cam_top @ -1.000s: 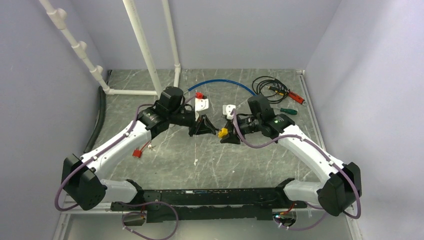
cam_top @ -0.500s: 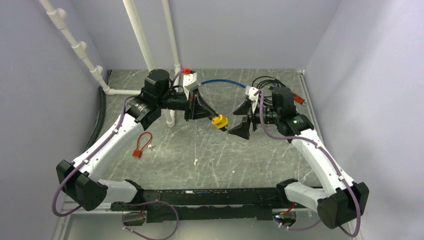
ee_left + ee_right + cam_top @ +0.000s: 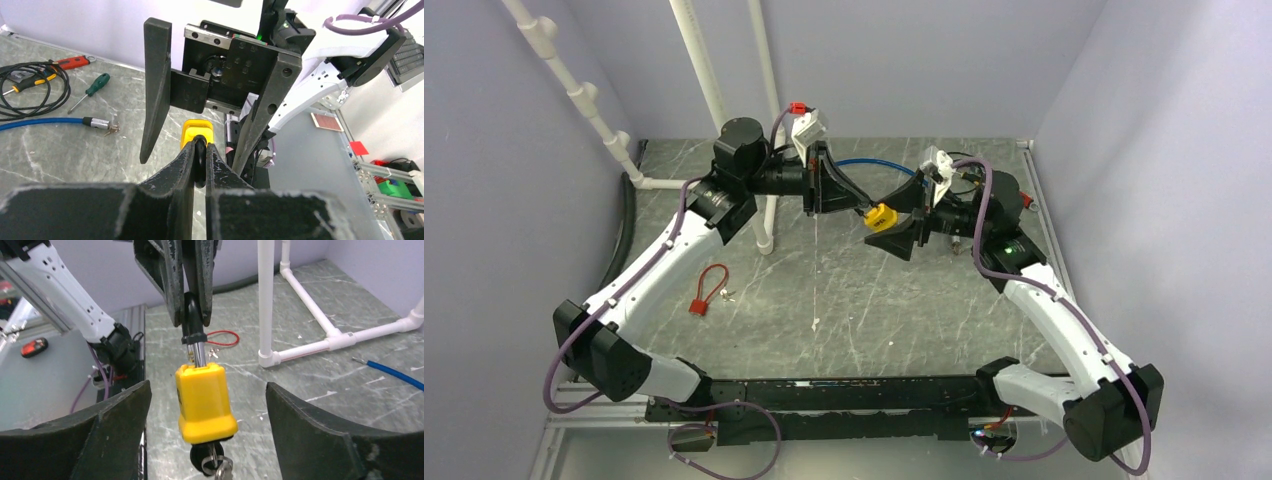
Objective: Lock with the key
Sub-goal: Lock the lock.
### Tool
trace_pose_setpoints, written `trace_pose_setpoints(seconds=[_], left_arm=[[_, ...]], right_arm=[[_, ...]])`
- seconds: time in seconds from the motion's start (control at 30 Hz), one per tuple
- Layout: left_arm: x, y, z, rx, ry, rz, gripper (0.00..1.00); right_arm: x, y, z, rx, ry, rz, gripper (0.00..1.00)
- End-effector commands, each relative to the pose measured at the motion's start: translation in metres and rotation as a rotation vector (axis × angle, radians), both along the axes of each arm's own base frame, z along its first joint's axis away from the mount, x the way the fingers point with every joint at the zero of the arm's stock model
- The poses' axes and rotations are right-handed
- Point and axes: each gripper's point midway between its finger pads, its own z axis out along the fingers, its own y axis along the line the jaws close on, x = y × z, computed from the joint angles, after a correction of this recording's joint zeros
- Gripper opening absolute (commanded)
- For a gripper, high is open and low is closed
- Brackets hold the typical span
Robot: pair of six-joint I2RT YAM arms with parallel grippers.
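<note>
Yellow padlock [image 3: 880, 216]: top view, midair right of white pipe [image 3: 767, 215]; long axis runs gripper to gripper, body end pointing right.
Left gripper [image 3: 200, 148]: left wrist, clenched on shackle [image 3: 200, 170].
Right gripper [image 3: 207, 385]: right wrist, spread wide, flanking padlock without contact; key [image 3: 216, 466] end faces it.

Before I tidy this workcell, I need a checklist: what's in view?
Yellow plastic-bodied padlock: one, mid-air, hung by its shackle.
Black-headed key: one, in padlock's underside.
Red cable lock: one, table, left.
White PVC pipe frame: one, back left.
Blue cable: one, table's back.
Black coiled cable: one, back right.
Green-handled screwdriver: one, beside the coil.
Red-handled tool: one, beside the coil.
Yellow-handled tool: one, within the coil.
Grey marbled table: one, beneath everything.
Left gripper: black, shut on the padlock's shackle.
Right gripper: black, open, fingers flanking the padlock.
</note>
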Motion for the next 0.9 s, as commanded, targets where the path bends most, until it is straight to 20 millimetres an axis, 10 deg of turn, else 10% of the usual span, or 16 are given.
trace_pose_setpoints(seconds=[0.0, 0.17, 0.4, 0.63, 0.87], left_arm=[[-0.001, 0.001, 0.048, -0.114, -0.059, 0.014, 0.0], [0.008, 0.002, 0.049, -0.128, -0.035, 0.037, 0.0], [-0.001, 0.006, 0.025, -0.07, -0.023, -0.009, 0.0], [-0.025, 0.021, -0.003, 0.066, -0.09, -0.098, 0.56], [-0.029, 0.029, -0.017, 0.143, -0.2, -0.121, 0.56]], right_arm=[[0.002, 0.008, 0.019, 0.121, 0.052, 0.013, 0.81], [0.0, 0.01, 0.02, 0.155, 0.133, 0.029, 0.66], [-0.004, 0.011, 0.029, 0.112, 0.083, 0.076, 0.0], [-0.012, 0.004, 0.009, -0.034, -0.011, 0.108, 0.0], [-0.018, 0.001, -0.014, -0.136, -0.023, 0.15, 0.0]])
